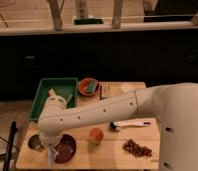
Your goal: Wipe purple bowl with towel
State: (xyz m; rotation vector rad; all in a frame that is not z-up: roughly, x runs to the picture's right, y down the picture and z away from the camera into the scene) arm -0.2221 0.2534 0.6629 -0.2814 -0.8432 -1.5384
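Note:
The purple bowl [66, 149] is dark and shallow and sits at the front left of the wooden table [107, 156]. My gripper [52, 151] points down at the bowl's left rim, at the end of the white arm [102, 112] that reaches in from the right. A pale bluish-white piece, apparently the towel [51, 157], shows under the gripper against the bowl's left edge. The arm's wrist hides the gripper's contact with the towel.
A metal bowl [36, 143] stands just left of the purple bowl. An orange ball-like object [95, 134] sits to its right. A white-handled brush [130, 124], a bunch of dark grapes, a green tray [54, 93] and a red bowl with a green sponge [88, 87] are also on the table.

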